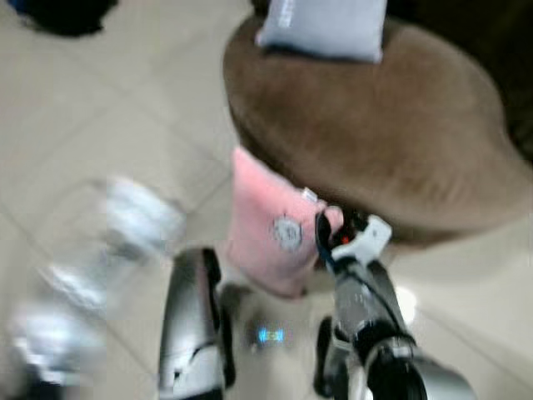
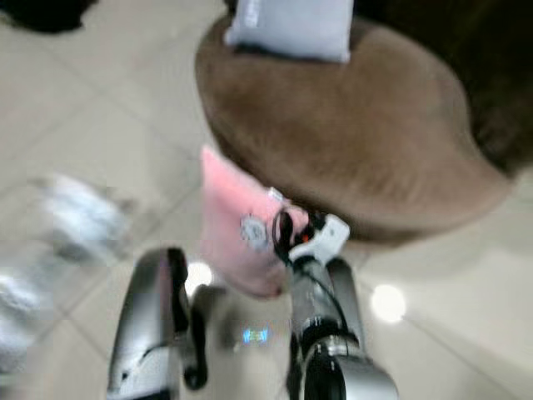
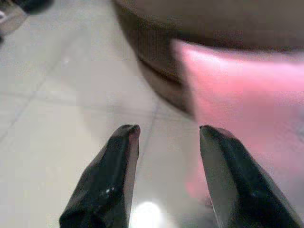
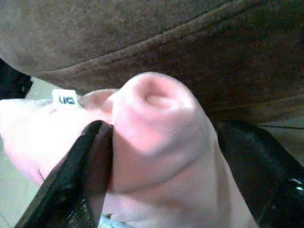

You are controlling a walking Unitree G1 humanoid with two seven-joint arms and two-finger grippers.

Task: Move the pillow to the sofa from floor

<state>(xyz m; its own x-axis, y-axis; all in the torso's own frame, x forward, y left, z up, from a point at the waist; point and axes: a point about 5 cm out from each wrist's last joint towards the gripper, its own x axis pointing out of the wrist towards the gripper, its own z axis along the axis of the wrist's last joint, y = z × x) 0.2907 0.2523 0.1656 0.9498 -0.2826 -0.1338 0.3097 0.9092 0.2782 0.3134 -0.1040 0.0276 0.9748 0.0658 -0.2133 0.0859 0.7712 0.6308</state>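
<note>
My right tool (image 4: 156, 156) pinches the pink pillow (image 1: 271, 225) by its corner to lift it onto the sofa (image 1: 391, 133), while my left tool (image 3: 166, 142) gapes empty beside it.

A pink pillow (image 1: 271, 225) with a round grey badge on its face and a small white tag at its top corner stands upright on the pale tiled floor, leaning against the round brown sofa (image 1: 391, 142).
</note>
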